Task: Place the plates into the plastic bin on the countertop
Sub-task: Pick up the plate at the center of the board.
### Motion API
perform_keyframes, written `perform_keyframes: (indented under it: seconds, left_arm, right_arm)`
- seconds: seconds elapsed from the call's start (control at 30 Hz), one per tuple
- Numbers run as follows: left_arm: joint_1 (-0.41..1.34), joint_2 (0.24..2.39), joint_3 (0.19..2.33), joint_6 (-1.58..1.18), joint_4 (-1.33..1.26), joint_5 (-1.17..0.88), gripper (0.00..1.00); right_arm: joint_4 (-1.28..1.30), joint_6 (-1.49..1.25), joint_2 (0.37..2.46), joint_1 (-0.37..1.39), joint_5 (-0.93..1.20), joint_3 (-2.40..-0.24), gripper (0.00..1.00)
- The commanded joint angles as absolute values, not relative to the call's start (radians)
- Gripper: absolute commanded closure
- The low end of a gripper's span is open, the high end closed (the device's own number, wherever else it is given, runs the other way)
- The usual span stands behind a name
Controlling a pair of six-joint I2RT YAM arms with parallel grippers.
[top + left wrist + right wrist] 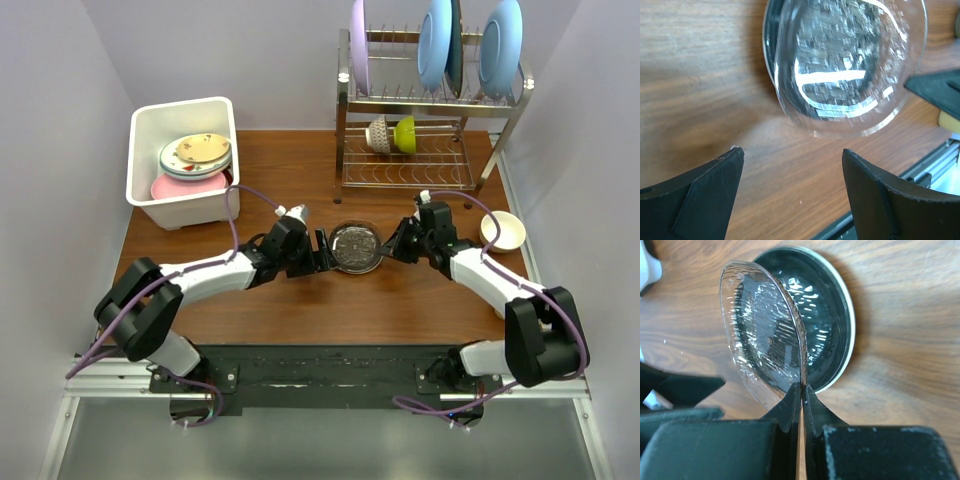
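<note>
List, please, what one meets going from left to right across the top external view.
plastic bin → left pincer → dark glass plate → right pincer → cream bowl. The wire rack spans several of these, so it is left out.

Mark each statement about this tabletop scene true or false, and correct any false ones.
1. The right gripper is shut on the rim of the glass plate. True.
2. The left gripper is shut as well. False: its jaws stand open, with nothing between them.
3. The plastic bin holds nothing. False: several plates are stacked in it.
4. A cream bowl sits on the countertop near the right arm. True.
</note>
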State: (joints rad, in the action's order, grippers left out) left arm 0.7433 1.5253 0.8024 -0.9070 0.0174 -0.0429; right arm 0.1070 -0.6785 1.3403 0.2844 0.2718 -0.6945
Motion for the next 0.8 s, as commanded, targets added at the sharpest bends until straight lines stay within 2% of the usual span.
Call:
perform_keyframes:
  seconds: [0.0, 0.47, 0.77]
  left_arm:
    - [0.730, 1.578, 0.792, -0.928, -0.084, -0.029, 0.16]
    - [0.718, 1.624, 0.742, -0.969, -0.241, -0.075, 0.23]
    - [0.713, 1.663, 0.727, -0.986, -0.334, -0.138, 0.39]
  right_arm:
    - [0.138, -0.667, 1.296, 0.276, 0.330, -0.672, 1.00]
    - [0.163, -0.667, 1.243, 0.270, 0.379, -0.641, 1.00]
    - [0.161, -0.678, 1.218, 0.265, 0.414, -0.627, 1.00]
